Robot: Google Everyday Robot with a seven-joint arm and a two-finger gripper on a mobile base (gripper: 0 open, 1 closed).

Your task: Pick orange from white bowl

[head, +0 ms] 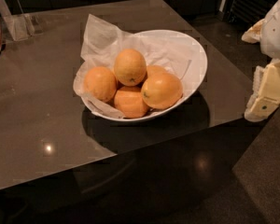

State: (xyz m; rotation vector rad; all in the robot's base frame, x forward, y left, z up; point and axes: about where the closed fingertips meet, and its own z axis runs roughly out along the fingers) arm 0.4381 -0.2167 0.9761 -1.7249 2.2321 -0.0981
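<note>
Glossy white bowl, crumpled matt paper lining, orange skin dimpled, table smooth and shiny. My gripper, right of the table, looks like matt cream plastic.

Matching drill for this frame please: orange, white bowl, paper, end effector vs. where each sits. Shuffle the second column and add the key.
Things
1. orange
2. white bowl
3. paper
4. end effector

Places
A. right edge of the view, off the table's side, apart from the bowl
B. on top of the other oranges
C. on the dark table, holding the fruit
D. lining the bowl, rising past its rear left rim

Pairs: 1-B, 2-C, 3-D, 4-A
</note>
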